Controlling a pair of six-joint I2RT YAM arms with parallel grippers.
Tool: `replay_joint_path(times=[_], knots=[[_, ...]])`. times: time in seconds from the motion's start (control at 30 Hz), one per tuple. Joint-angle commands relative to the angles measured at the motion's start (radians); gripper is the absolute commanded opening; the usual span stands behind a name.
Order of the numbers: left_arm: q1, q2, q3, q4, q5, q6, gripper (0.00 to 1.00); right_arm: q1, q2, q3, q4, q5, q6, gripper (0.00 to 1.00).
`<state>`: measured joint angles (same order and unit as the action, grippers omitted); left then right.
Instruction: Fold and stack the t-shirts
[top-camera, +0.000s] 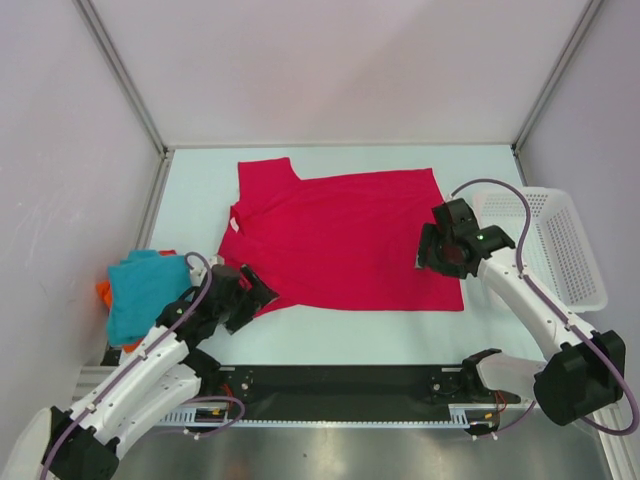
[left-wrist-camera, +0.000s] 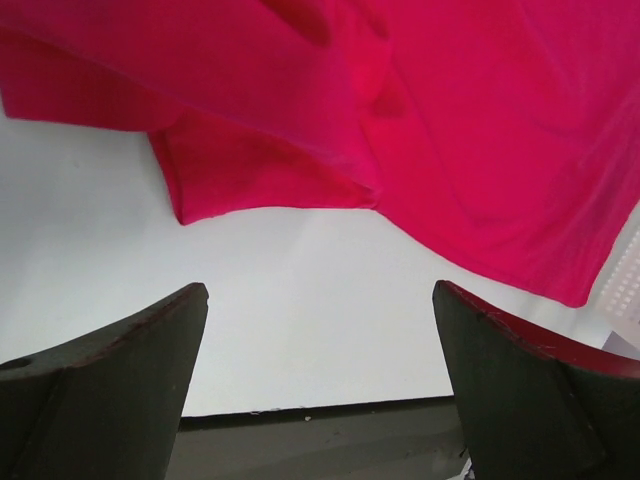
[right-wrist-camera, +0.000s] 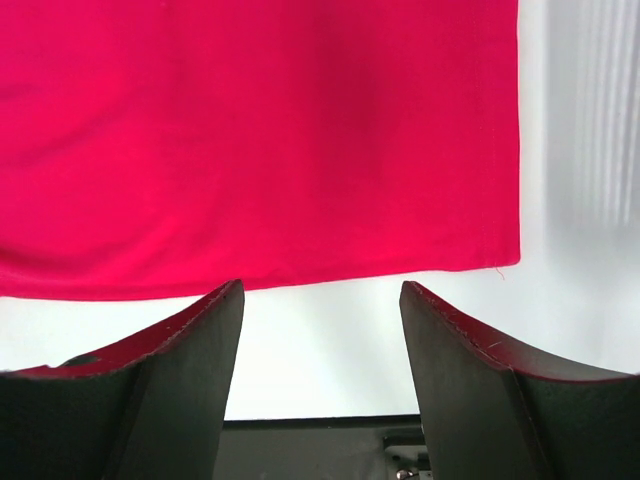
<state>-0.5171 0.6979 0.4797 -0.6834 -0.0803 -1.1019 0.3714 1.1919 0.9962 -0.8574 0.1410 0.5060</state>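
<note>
Both pairs of jaws gape empty: the left gripper (left-wrist-camera: 320, 292) just short of the large crimson-pink cloth t-shirt's (top-camera: 350, 235) near-left sleeve, the right gripper (right-wrist-camera: 320, 288) by its near-right hem corner, both arms reaching forward. That shirt lies spread on the white table (top-camera: 340, 325); the teal-blue cloth t-shirt (top-camera: 140, 290) and the orange cloth t-shirt (top-camera: 103, 292) are heaped at the left edge.

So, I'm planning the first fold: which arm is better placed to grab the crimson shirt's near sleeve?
Probably left. The left gripper hangs open just short of that sleeve on the crimson shirt; the right gripper is at the shirt's opposite end.
</note>
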Motion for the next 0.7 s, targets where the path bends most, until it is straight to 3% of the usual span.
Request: replay_joint_path(times=[0.0, 0.27, 0.67], knots=[[0.008, -0.014, -0.088, 0.076, 0.045, -0.098, 1.00, 0.003, -0.041, -0.018, -0.020, 0.008, 0.016, 0.69], [0.000, -0.095, -0.130, -0.028, -0.033, -0.183, 0.99, -0.002, -0.051, -0.021, -0.043, 0.019, 0.014, 0.69], [0.002, -0.126, -0.213, -0.001, -0.064, -0.268, 0.97, -0.002, -0.041, 0.025, -0.097, 0.023, 0.005, 0.68]])
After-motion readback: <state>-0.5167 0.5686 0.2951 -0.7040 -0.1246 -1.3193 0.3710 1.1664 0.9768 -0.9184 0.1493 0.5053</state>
